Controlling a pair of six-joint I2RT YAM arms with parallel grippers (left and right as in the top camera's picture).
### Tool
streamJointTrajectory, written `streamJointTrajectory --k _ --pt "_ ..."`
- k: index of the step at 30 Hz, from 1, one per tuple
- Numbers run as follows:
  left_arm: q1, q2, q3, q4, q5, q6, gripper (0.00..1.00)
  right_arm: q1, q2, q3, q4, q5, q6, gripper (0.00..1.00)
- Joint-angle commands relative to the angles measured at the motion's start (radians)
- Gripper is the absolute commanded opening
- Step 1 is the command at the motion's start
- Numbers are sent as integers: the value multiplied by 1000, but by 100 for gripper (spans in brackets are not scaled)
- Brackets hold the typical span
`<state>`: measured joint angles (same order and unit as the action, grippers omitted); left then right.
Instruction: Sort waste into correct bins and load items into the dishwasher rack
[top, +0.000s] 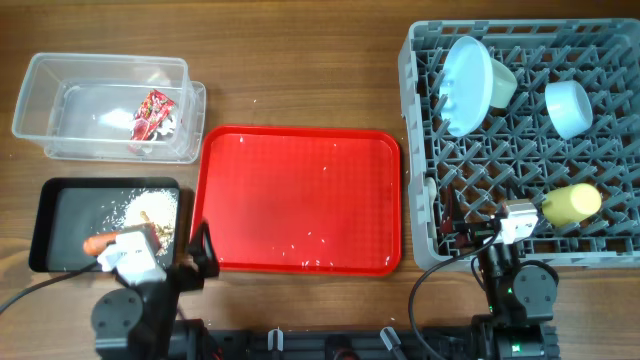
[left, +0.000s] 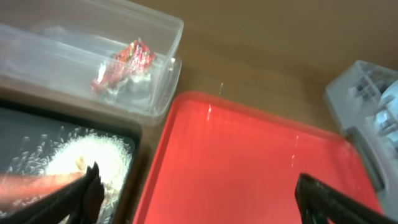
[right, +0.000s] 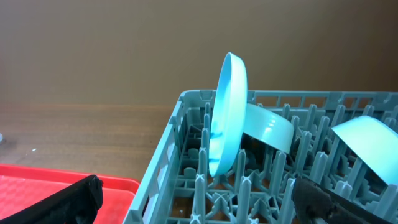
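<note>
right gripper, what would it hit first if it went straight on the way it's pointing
Probably the plate, standing on edge in the rack, straight ahead of the open right gripper. Pegs nearer and lower might catch first; depth is unclear.

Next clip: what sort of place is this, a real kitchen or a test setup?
Probably a staged lab tabletop, not a real kitchen: a grey dishwasher rack sits straight on a wooden table, beside a red tray, a clear tub and a black tray serving as waste bins.

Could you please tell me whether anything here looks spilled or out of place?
Tiny white specks, perhaps crumbs, dot the red tray, mostly near its robot-side edge; white grains also lie scattered in the black tray.
</note>
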<state>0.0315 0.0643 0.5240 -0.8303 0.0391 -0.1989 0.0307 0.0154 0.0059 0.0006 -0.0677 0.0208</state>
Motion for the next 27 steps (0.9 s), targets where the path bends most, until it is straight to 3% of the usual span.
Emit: streamJointTrajectory --k 1,5,7,10,27 --pt "6 -61 -238 295 16 8 100 -6 -11 0 2 -10 -11 100" --pt "16 -61 -434 738 16 17 100 -6 -11 0 2 -11 -11 100" --pt "18 -61 -502 877 39 67 100 -6 -11 0 2 -11 -11 100" --pt "17 -61 -518 763 91 87 100 -6 -11 0 2 -10 -11 100" --pt "17 -59 -518 766 91 87 100 -6 -11 0 2 -10 -11 100"
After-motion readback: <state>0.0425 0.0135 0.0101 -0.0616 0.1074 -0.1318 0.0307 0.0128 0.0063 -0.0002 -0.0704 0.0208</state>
